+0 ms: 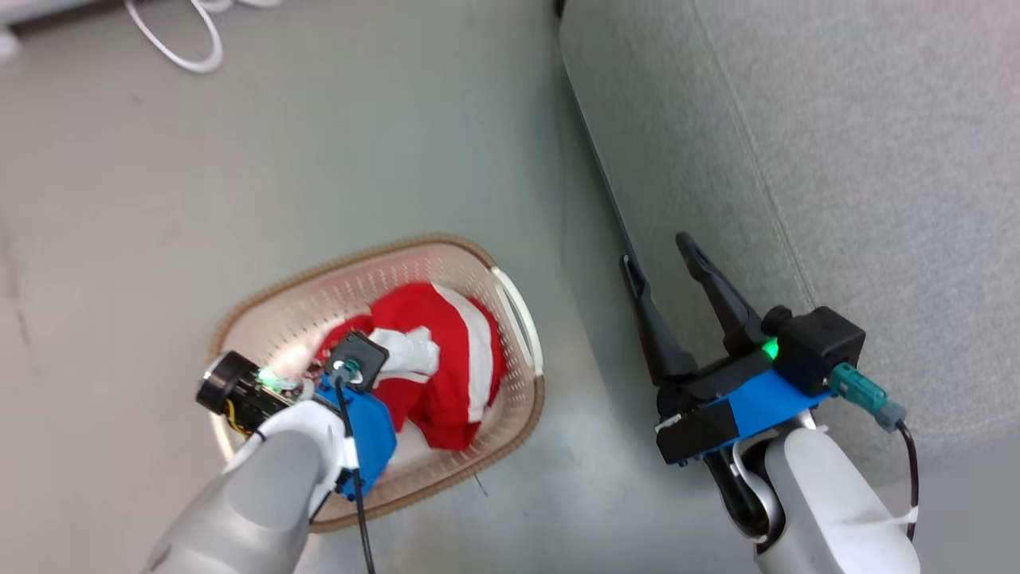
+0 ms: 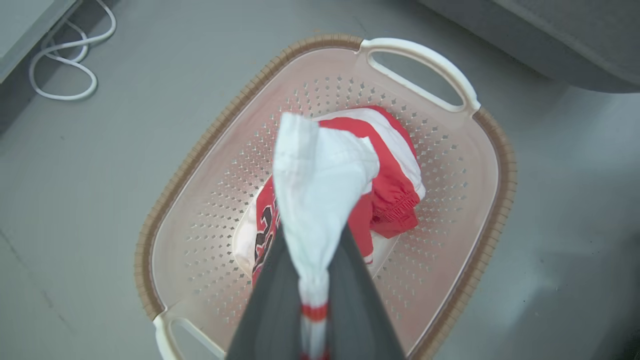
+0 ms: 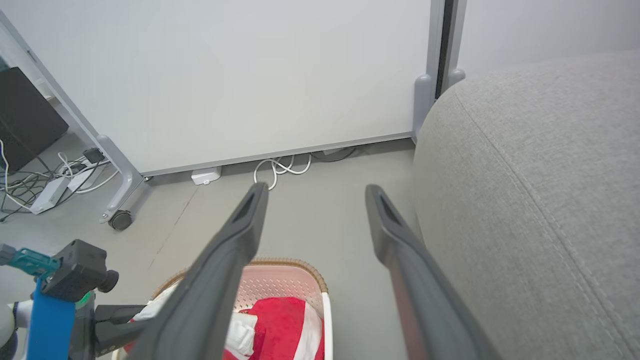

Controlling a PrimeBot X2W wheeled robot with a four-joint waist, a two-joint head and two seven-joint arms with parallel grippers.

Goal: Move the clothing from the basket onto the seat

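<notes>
Left side: left end effector [image 1: 360,375] reaches down into the basket [image 1: 267,296], fingers [image 2: 270,300] pressed together on a white fold of the clothing [image 1: 450,359]. Likely gripped at a top fold so a lift draws one garment free of the heap. All clothing is inside the basket; none is on the seat [image 1: 837,159]. The clothing is soft and crumpled: red with broad white stripes, a gathered red hem, and black-and-white lettering partly buried low in the pile. The pinched fold is white with a thin red band near the fingers. The basket stands on the floor [image 1: 319,143], just beside the seat's front, a short carry. A white cable [image 1: 191,48] lies far off, clear of the path. Right side: right end effector [image 1: 657,251] hangs between basket and seat, fingers spread wide, holding nothing; probably waiting to help or to take the next piece. The seat is bare grey fabric with a stitched seam.
</notes>
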